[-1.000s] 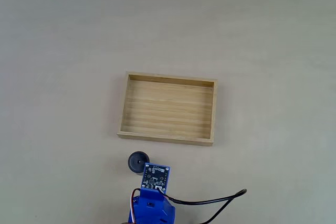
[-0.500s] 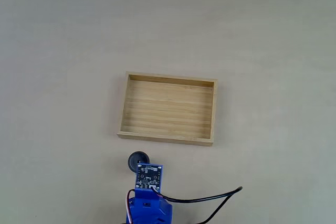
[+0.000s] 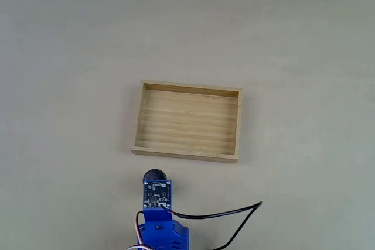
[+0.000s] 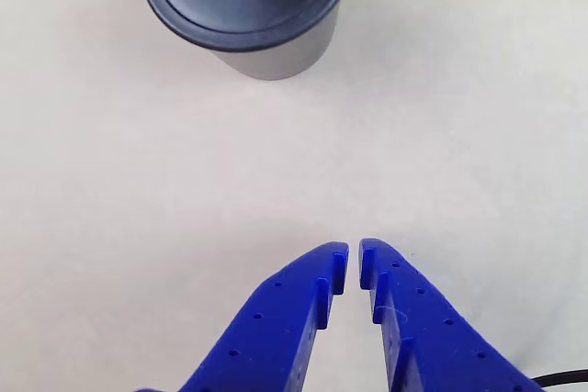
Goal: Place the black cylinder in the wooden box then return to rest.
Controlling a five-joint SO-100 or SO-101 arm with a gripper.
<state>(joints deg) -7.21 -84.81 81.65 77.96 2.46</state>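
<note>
Beige tabletop (image 3: 70,57) carries the wooden box (image 3: 187,155) at centre in the fixed view — the black cylinder (image 3: 153,174) stands just outside it at 7 o'clock, touching nothing. At 6 o'clock in the other view, the blue gripper (image 4: 354,256) has its tips almost together (holding nothing), well short of the cylinder.

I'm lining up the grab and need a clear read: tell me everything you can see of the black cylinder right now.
The black cylinder is short, matte black, with a round top and raised rim; its side looks greyer. It stands upright on the bare table, outside the wooden box, just below the box's near wall in the fixed view, where the arm's circuit board partly covers it. Nothing touches it: the blue gripper sits short of it, fingertips nearly together.
</note>
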